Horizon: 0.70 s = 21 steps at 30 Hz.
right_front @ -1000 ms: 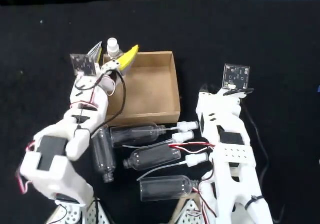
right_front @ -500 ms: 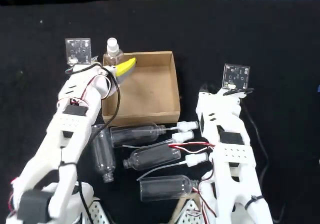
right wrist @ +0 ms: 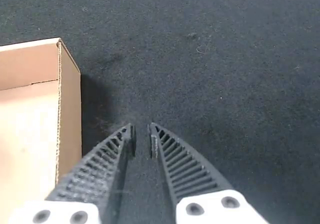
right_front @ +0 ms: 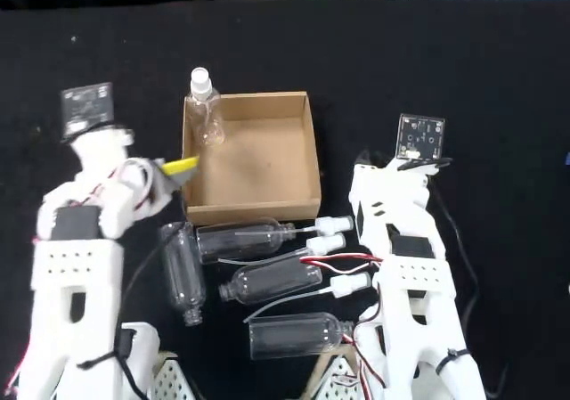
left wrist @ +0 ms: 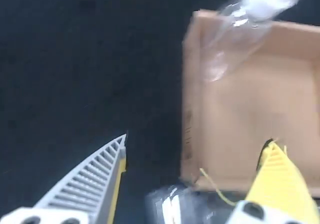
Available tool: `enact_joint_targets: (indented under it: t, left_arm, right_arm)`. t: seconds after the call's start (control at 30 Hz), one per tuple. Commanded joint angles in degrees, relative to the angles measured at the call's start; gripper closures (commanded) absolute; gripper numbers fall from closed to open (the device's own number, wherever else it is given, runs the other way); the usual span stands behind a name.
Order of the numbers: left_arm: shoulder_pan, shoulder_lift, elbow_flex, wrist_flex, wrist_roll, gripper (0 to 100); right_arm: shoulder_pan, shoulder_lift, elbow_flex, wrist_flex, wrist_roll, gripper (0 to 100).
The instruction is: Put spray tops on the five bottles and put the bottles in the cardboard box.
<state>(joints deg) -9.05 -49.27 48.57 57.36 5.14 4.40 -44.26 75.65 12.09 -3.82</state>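
The left claw (left wrist: 196,140) is released, its jaws wide apart and empty, just outside the left wall of the box (right_front: 267,211). One capped bottle (right_front: 206,115) leans upright in the box's far left corner. Four more bottles (right_front: 245,239) lie on the black bench (right_front: 463,61) just in front of the box, between the two arms. The right claw (right wrist: 141,129) is clenched to a thin slit, grasping nothing, over the bench right of the box.

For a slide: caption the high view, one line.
One capped bottle sits in a corner of the cardboard box; four bottles lie outside it.
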Motion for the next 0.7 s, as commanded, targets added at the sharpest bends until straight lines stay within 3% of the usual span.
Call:
enact_joint_targets:
  t: [0.0,0.23,0.43,0.67]
  left_arm:
    - [-2.68,-5.10,-0.92,6.59,-8.79,62]
    - [-3.30,-1.93,1.36,14.95,-14.15,62]
    - [-3.12,7.21,7.25,7.21,-11.96,62]
    - [-5.23,14.15,8.57,3.69,-10.46,62]
  right_arm:
    - [1.05,-1.63,-0.57,-1.76,0.09,95.6]
    - [0.97,-1.63,-0.57,-1.76,0.09,95.6]
    - [0.97,-1.63,-0.57,-1.76,0.09,95.6]
    - [0.97,-1.63,-0.57,-1.76,0.09,95.6]
